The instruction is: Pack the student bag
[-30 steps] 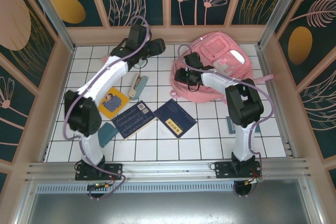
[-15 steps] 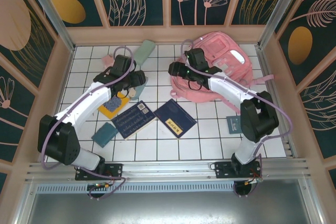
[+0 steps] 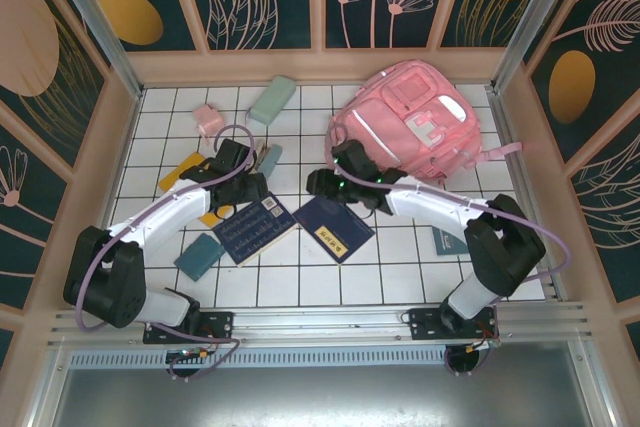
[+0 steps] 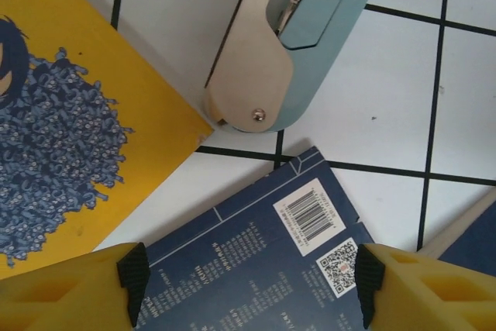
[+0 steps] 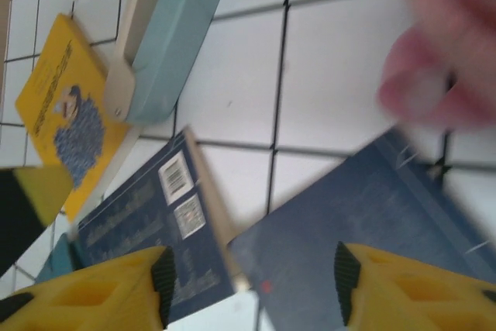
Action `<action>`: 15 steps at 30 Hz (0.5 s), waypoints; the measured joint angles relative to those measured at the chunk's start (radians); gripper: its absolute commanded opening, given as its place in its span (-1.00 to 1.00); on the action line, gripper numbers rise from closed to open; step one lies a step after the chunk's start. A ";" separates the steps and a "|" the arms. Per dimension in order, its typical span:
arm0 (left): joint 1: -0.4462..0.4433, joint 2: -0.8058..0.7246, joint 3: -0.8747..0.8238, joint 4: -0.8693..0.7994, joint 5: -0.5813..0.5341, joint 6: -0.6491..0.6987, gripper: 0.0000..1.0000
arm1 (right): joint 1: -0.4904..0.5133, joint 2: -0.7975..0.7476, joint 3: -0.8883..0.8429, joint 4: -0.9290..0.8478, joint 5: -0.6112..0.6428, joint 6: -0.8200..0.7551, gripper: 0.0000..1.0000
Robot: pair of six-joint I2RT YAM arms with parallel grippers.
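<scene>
Presently, my stock of the desk (image 3: 300, 282), item by item.

1. Student bag (image 3: 415, 122): pink, lying flat at the far right of the desk with its front pockets up and a strap trailing toward the right wall. From above I can see no open mouth, so I judge the packing has scarcely started.

2. Left hand (image 4: 248, 292): fingers spread, nothing between them, low over the barcode corner of the left navy book (image 4: 310, 215). A flat book offers only its edge to pinch, which I take to be why I am at a corner.

3. Right hand (image 5: 252, 284): likewise spread and empty, over the seam where the right navy book (image 5: 372, 222) meets its neighbour. The bag sits just beyond, a short carry away.

4. Yellow book (image 4: 62, 153): flat beside the left navy book. Whether the two touch or overlap I cannot tell.

5. Pale blue stapler (image 4: 302, 44): beige top, lying just beyond both books.

6. Loose items, well apart from both hands: small pink box (image 3: 208, 119) and green case (image 3: 272, 99) at the far left, teal pad (image 3: 198, 255) at the near left.
</scene>
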 measured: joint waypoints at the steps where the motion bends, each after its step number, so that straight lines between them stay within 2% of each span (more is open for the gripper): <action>1: 0.000 0.000 0.000 0.000 -0.010 0.006 0.61 | 0.033 0.001 -0.008 0.007 0.006 0.023 -0.12; 5: 0.000 0.000 0.009 -0.024 -0.070 0.008 0.74 | 0.164 0.039 -0.013 0.047 0.035 0.114 -0.68; 6: 0.000 -0.001 0.014 -0.034 -0.086 0.006 0.90 | 0.195 0.062 -0.007 0.061 0.044 0.140 -0.73; 7: 0.000 -0.003 0.018 -0.042 -0.100 0.004 0.97 | 0.216 0.084 -0.001 0.075 0.049 0.157 -0.73; 9: 0.000 -0.023 0.019 -0.061 -0.131 -0.016 0.97 | 0.253 0.145 0.015 0.113 0.055 0.204 -0.83; 15: 0.000 -0.130 0.024 -0.106 -0.201 -0.023 0.97 | 0.272 0.316 0.058 0.195 0.055 0.302 -0.86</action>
